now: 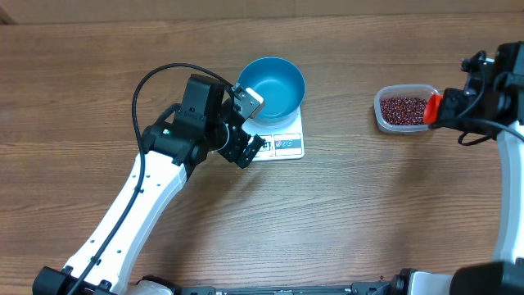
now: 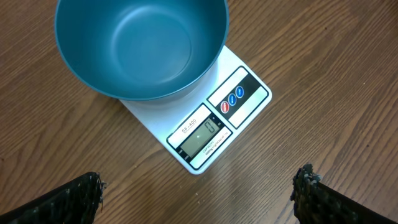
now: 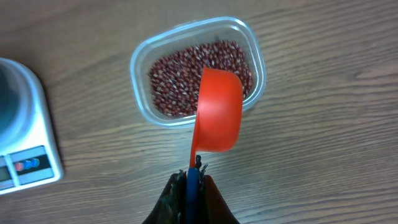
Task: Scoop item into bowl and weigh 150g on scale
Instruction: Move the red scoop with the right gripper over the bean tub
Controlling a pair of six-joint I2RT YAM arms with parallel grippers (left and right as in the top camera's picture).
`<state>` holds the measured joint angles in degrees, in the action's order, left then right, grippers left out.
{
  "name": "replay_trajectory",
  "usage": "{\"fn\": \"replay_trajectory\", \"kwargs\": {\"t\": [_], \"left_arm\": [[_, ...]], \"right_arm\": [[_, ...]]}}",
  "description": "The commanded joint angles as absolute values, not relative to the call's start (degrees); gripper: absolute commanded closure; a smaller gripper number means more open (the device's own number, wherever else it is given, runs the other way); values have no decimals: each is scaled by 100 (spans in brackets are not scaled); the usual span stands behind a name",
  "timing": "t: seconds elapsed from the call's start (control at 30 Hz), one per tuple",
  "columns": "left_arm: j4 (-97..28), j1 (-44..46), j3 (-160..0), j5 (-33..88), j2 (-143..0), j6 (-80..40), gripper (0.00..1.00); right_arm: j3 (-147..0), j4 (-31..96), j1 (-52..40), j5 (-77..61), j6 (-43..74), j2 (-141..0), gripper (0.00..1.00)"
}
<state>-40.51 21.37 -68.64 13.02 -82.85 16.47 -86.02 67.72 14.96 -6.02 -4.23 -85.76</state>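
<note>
The wooden tabletop (image 1: pixel 344 229) carries a white scale (image 1: pixel 286 146), and every place here is given from it. The blue bowl (image 1: pixel 274 82) sits on the scale's far part and looks empty, with the display reading zero. The left end effector (image 2: pixel 199 180) hovers just beside the scale's display edge, its fingers spread wide and holding nothing.

Well apart to the scale's right is a clear tub (image 1: pixel 379 111). The right end effector (image 3: pixel 189 180) is there, pressed together on the handle of a red scoop (image 3: pixel 217 112). From the wrist view the scoop's long axis points away from the fingers, its cup over the tub's near rim. The beans (image 3: pixel 177 81) all lie in the tub, directly ahead of and below the cup, so the right arm is the nearer one.
</note>
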Motion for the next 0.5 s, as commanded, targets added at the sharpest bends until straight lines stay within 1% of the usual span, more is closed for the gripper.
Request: {"fn": "replay_trajectory", "kwargs": {"t": [0.0,0.2,0.47], "left_arm": [[-4029,2123,-6987,1271,-8272,1669,0],[-4027,2123,-6987,1271,-8272,1669,0],[-4027,2123,-6987,1271,-8272,1669,0]], "right_arm": [[-8744,6737,1525,-473,-709,-8919,96],[-8739,6508,1525,-475,-910,-9478,96],[-8739,6093,1525,-451,-958,-9826,96]]}}
